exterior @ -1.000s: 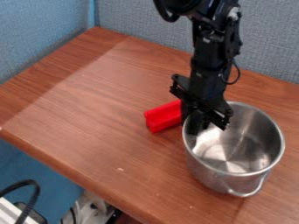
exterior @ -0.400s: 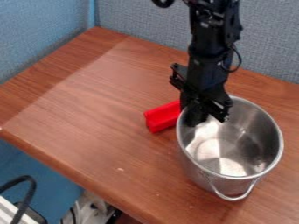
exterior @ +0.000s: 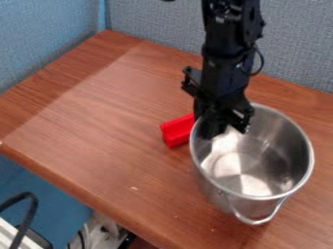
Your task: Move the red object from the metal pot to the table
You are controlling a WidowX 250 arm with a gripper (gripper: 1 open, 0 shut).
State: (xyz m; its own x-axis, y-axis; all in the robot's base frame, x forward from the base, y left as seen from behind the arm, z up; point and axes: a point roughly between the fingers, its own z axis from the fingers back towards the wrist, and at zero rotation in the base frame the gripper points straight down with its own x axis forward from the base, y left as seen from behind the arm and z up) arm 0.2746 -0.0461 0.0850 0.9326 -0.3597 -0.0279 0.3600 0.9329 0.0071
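Note:
The red object (exterior: 177, 130), a small bright red block, lies on the table (exterior: 92, 97) just left of the metal pot (exterior: 267, 199), touching or nearly touching its wall. My gripper (exterior: 219, 124) comes down from above at the pot's far-left rim and is shut there, apparently pinching the rim. The black fingers hide the block's right end. Inside, the pot shows only shiny steel. Its thin wire handle hangs at the front.
The pot is held just above the table, well back from the front edge. A blue wall (exterior: 143, 19) rises right behind the table. Dark cables (exterior: 19, 219) lie on the floor below the front left corner. Bare wood stretches to the left.
The gripper has shifted a little to the left, and the pot has moved left with it. The red block has stayed where it was.

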